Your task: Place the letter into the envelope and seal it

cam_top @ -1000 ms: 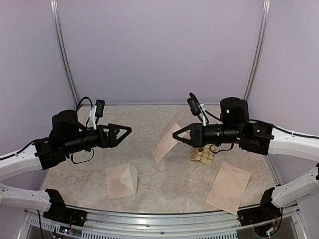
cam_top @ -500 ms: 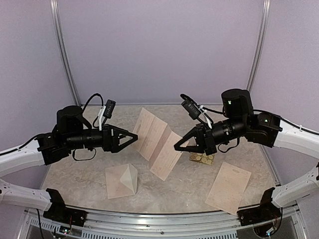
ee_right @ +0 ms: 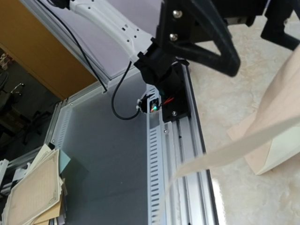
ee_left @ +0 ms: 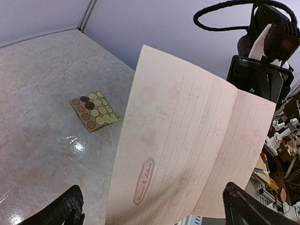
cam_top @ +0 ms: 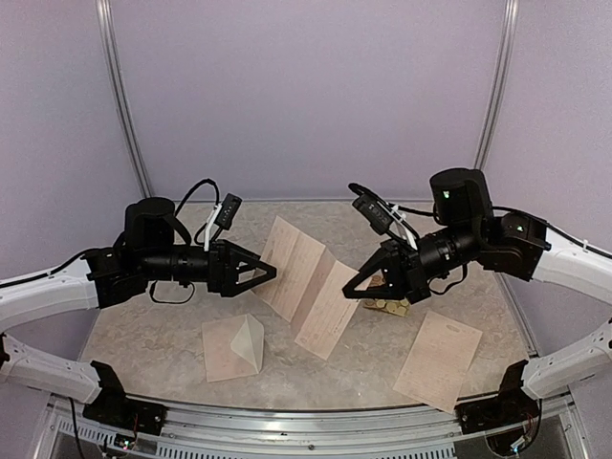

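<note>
Although the letter is up off the table, none of the task proper is done: it is not in the envelope and nothing is sealed. At the left, the left claw stands as wide as it goes and has hold of nothing. Whether the sheet's edge lies between its fingers I cannot tell. Below it the envelope lies on the table near the front edge, flap lifted like a tent, apart from the paper.

In the middle hangs the letter, opened out with its creases showing. The right claw is clamped tight on its right edge. By my judgement, what is left is refolding, sliding it in, closing the flap and sticking it down.

The left wrist view gives the ruled lines, a small oval mark and the whole sticker sheet, which is half hidden overhead. Only the overhead view shows both the envelope and a second sheet far right. The right wrist view shows the letter as a thin edge-on strip.
</note>
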Robot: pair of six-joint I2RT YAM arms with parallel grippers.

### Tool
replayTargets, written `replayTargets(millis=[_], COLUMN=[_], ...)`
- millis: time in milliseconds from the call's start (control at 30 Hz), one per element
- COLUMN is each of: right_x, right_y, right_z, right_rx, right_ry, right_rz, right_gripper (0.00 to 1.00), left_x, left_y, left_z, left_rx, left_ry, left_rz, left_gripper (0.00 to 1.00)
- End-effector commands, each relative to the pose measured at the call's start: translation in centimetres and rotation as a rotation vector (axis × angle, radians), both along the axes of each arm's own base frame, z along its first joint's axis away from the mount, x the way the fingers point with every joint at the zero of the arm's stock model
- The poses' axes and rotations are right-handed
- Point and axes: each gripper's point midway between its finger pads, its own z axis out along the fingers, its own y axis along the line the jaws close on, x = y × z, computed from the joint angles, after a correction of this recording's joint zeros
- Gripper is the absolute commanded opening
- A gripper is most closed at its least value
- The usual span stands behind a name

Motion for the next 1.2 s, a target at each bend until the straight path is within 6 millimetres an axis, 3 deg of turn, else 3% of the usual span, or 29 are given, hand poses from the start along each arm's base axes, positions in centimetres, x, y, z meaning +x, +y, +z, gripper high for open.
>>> replayTargets(millis=[0, 200, 333, 467, 600, 667, 767, 833, 967, 1067, 1167], right_x=[-1.0, -0.6, 0.1, 0.7, 1.3, 1.8, 3.2, 5.5, 10.1, 12.5, 13.8], right_y=[-0.6, -0.8, -0.9, -0.8, -0.4, -0.3, -0.8, -2.2, -6.5, -9.4, -10.3], right_z=[1.9, 0.8, 0.8, 1.1, 1.1, 1.6, 3.3, 4.6, 5.2, 3.2, 1.6], right_rx=[0.040, -0.006, -0.019, -0.014, -0.006, 0.029, 0.113, 0.164, 0.260, 0.264, 0.232], right_ry=[-0.036, -0.034, -0.055, -0.061, -0.056, -0.068, -0.111, -0.124, -0.081, -0.011, 0.022], right_rz=[0.028, 0.008, -0.037, -0.069, -0.102, -0.130, -0.236, -0.391, -0.678, -0.833, -0.904], right_gripper=[0.00, 0.00, 0.00, 0.00, 0.00, 0.19, 0.62, 0.76, 0.88, 0.91, 0.92], left_x=[-1.3, -2.6, -2.7, -2.6, -2.5, -2.4, -2.6, -3.1, -3.8, -4.4, -4.8], left_y=[-1.0, -1.1, -1.0, -1.0, -1.2, -1.2, -0.6, -0.3, 0.0, 0.0, 0.0], left_z=[2.5, 2.9, 2.7, 2.5, 2.6, 2.9, 4.1, 5.2, 6.2, 6.9, 7.5], left_rx=[-0.071, -0.115, -0.111, -0.112, -0.118, -0.130, -0.192, -0.237, -0.255, -0.267, -0.275], left_ry=[-0.050, -0.045, -0.039, -0.023, -0.024, -0.036, -0.059, -0.079, -0.103, -0.114, -0.120], left_rz=[-0.105, -0.169, -0.168, -0.161, -0.143, -0.117, -0.097, -0.105, -0.130, -0.154, -0.174], left_gripper=[0.95, 0.68, 0.42, 0.24, 0.00, 0.00, 0.00, 0.00, 0.00, 0.00, 0.00])
